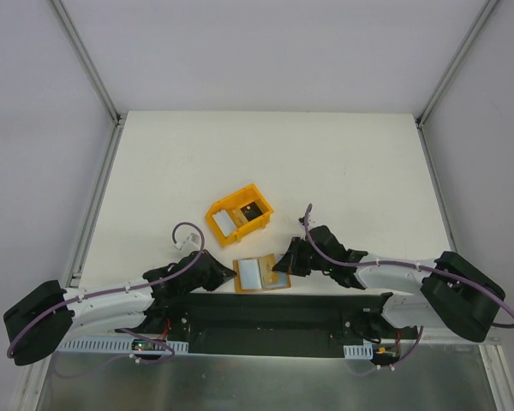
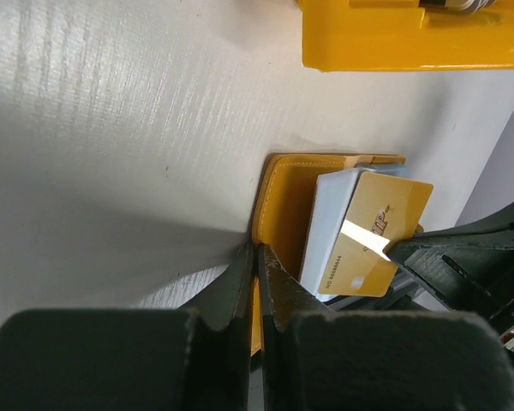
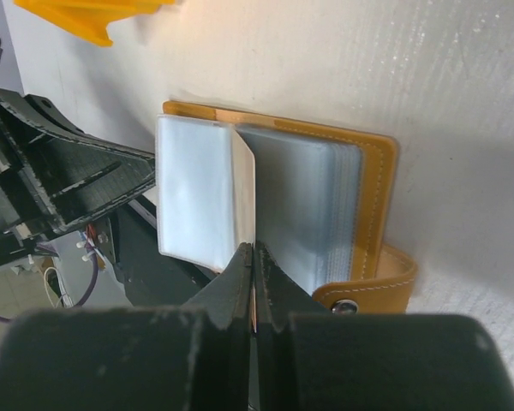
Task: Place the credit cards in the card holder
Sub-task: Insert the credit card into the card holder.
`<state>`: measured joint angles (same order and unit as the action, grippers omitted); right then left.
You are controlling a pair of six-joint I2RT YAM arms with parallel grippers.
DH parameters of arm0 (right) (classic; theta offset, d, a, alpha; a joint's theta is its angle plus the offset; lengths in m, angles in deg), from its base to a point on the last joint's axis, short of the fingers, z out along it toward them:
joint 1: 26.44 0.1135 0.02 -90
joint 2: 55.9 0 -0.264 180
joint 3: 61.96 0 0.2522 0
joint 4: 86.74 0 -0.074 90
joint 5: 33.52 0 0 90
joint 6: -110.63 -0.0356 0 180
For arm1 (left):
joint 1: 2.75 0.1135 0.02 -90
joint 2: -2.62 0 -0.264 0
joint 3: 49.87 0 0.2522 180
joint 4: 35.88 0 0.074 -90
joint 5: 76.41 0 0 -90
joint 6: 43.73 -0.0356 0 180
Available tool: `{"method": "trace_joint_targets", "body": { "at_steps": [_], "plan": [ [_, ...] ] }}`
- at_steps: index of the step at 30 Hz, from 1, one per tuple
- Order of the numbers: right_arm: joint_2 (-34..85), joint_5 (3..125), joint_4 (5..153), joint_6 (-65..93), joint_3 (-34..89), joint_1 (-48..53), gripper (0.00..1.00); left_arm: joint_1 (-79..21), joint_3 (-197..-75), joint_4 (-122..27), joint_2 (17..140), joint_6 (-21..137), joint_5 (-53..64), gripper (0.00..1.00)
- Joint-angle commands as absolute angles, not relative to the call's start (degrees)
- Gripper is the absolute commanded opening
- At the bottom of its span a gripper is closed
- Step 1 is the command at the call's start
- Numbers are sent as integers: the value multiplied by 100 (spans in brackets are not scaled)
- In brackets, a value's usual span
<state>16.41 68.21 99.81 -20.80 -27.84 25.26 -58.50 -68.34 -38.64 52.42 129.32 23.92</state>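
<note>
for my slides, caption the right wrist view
right gripper pinching a credit card edge-on over the open card holder

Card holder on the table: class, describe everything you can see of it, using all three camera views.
The orange-tan leather-like card holder lies open and flat on the white table at its near edge, between both grippers. Pale stitching runs along its border; inside are pale grey see-through pockets, and a snap tab juts from one side. The shut left gripper touches its stitched edge. A thin rectangular tan card, pinched by the shut right gripper, rests tilted on the pockets.
</note>
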Motion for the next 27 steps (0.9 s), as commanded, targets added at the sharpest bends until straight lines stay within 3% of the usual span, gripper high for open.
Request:
{"method": "trace_joint_targets", "body": {
  "at_steps": [1,27],
  "plan": [
    [1775,6440,10279,-2270,-2921,2603,0,-5804,-6478,-4516,5272,12880,2405,0],
    [2829,6052,10234,-2726,-2447,3271,0,-5803,-6592,-4516,5509,12968,2431,0]
  ]
}}
